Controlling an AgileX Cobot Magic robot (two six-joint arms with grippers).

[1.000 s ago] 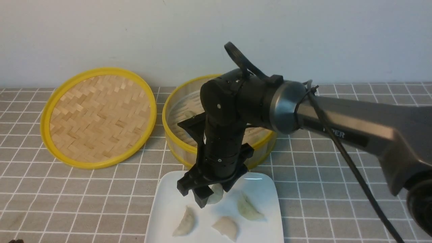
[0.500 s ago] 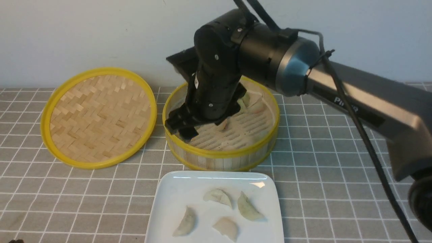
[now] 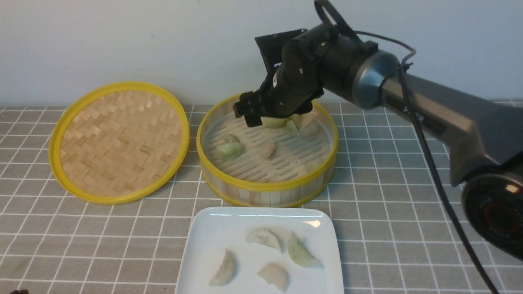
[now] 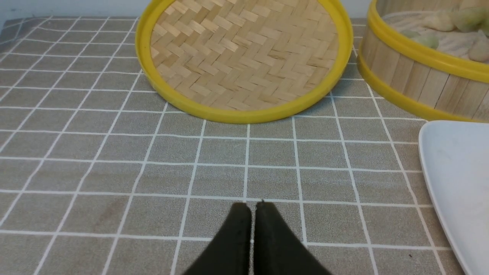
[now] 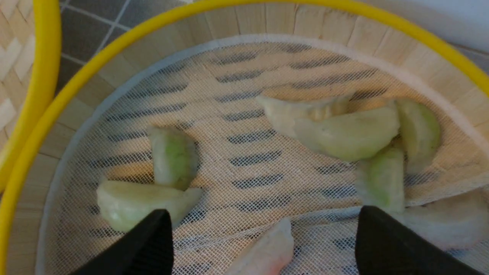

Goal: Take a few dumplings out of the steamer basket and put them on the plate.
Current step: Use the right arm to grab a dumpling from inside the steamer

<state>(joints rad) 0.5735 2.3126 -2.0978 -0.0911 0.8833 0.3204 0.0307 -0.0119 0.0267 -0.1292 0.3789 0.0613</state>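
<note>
The steamer basket (image 3: 265, 185) stands mid-table and holds several pale green dumplings: two at its left (image 3: 229, 150), a paler one in the middle (image 3: 268, 151), and a cluster at the back (image 3: 286, 122). My right gripper (image 3: 267, 118) hangs open and empty over the back of the basket. In the right wrist view (image 5: 263, 217) its fingers straddle a pale dumpling (image 5: 267, 248) on the mesh liner. The white plate (image 3: 204, 245) in front carries several dumplings (image 3: 264, 237). My left gripper (image 4: 251, 206) is shut and empty, low over the tablecloth.
The flat woven bamboo lid (image 3: 118, 141) with a yellow rim lies left of the basket, leaning near the wall. The left wrist view shows it (image 4: 244, 57), the basket wall (image 4: 420, 76) and the plate's edge (image 4: 458, 172). A grey checked cloth covers the table.
My right gripper left a dumpling on the plate, rose and swung back over the steamer basket, now at its far side with jaws open. The left arm has not moved.
</note>
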